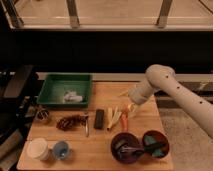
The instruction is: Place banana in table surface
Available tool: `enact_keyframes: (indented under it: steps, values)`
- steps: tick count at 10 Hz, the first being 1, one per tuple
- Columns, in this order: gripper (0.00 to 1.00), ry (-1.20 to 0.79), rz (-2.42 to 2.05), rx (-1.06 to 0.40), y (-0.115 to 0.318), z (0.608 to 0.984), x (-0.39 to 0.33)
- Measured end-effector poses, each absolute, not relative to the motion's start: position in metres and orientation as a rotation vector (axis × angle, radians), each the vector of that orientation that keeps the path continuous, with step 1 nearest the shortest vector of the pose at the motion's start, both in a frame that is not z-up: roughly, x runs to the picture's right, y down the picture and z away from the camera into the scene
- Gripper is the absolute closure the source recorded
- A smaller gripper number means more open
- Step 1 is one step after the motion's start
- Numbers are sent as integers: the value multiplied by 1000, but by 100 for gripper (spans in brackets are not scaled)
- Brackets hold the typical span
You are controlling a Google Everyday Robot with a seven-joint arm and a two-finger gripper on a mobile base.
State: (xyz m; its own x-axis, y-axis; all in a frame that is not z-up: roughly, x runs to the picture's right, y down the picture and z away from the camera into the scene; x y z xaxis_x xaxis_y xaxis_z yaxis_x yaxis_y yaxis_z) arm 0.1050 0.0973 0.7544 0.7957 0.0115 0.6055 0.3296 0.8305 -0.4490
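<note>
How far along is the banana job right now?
Done: nothing obvious. The banana lies on the table surface beside the black bar. In hand: the hand hovers just right of it, over the orange carrot-like item. Left: likely grasping the banana and placing it.

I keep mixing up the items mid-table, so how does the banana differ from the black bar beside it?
The banana is pale yellow, the black bar dark. The banana is several slender curved pieces splayed apart; the black bar is one flat, straight rectangle. The banana lies closer to the gripper, which hovers well above the table; the black bar lies farther from it. Both rest on the table, side by side and similar in length.
</note>
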Motion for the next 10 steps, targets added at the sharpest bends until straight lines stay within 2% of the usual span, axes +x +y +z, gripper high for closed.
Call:
enact_keyframes:
  steps: [6,10]
  values:
    - [26,-644,-165,-581,99,757,97]
    - [26,-712,-140,-573,123,796,75]
